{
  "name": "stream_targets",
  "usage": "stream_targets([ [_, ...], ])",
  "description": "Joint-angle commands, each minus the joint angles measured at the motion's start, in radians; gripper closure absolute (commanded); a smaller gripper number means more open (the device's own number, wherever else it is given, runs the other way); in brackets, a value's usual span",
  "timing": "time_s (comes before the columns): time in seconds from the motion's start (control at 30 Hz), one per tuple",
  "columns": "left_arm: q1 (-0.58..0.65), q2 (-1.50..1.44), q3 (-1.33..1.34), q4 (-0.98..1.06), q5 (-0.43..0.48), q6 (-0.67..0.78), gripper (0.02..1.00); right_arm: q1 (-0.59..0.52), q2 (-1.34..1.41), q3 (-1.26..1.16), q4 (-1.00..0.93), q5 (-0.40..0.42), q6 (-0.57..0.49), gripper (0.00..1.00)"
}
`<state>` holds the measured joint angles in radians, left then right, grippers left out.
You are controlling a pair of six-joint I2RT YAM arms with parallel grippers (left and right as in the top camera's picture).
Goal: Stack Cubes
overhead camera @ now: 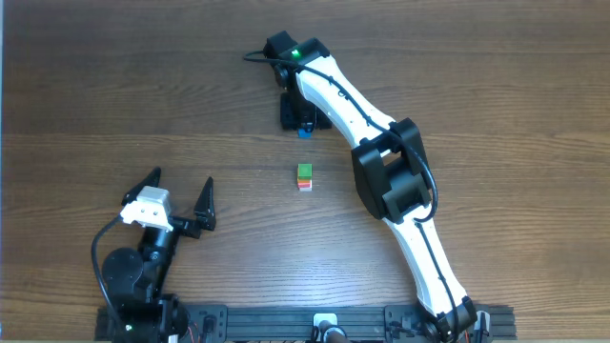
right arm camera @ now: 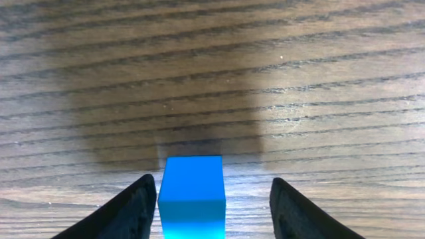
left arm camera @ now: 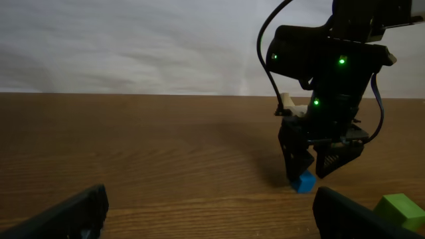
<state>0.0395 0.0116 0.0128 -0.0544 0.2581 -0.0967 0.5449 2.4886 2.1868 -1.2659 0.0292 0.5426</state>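
Note:
A blue cube (overhead camera: 305, 131) (right arm camera: 192, 196) rests on the wooden table at the far middle. My right gripper (overhead camera: 302, 119) (right arm camera: 212, 199) stands open over it with a finger on either side; one finger is close against the cube, the other is well apart from it. From the left wrist view, the blue cube (left arm camera: 304, 182) sits just under the right gripper (left arm camera: 309, 166). A green cube (overhead camera: 304, 171) (left arm camera: 402, 210) sits on top of a red cube (overhead camera: 304, 185) at the table's centre. My left gripper (overhead camera: 181, 195) (left arm camera: 212, 222) is open near the front left and holds nothing.
Bare wooden table (overhead camera: 114, 86) lies all around the cubes. The right arm's links (overhead camera: 391, 171) stretch across the table's right-centre, close to the right of the green-on-red stack. A pale wall (left arm camera: 133, 40) rises behind the table.

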Motion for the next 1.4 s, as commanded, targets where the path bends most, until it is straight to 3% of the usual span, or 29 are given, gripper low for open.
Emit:
stream_targets([
  [0.03,-0.004,-0.007,-0.007,0.003,0.003,0.014,0.018,0.012,0.01,-0.009,0.002,0.005,0.003,0.448],
  [0.67,-0.004,-0.007,-0.007,0.003,0.003,0.014,0.018,0.021,0.01,-0.027,0.002,0.002,0.008,0.544],
  [0.97,-0.004,-0.007,-0.007,0.003,0.003,0.014,0.018,0.021,0.01,-0.027,0.008,-0.006,0.01,0.733],
  [1.13,-0.004,-0.007,-0.007,0.003,0.003,0.014,0.018,0.022,0.01,-0.027,0.01,-0.006,0.01,0.886],
  [1.4,-0.004,-0.007,-0.007,0.003,0.003,0.014,0.018,0.025,0.01,-0.027,0.009,-0.014,0.012,0.989],
])
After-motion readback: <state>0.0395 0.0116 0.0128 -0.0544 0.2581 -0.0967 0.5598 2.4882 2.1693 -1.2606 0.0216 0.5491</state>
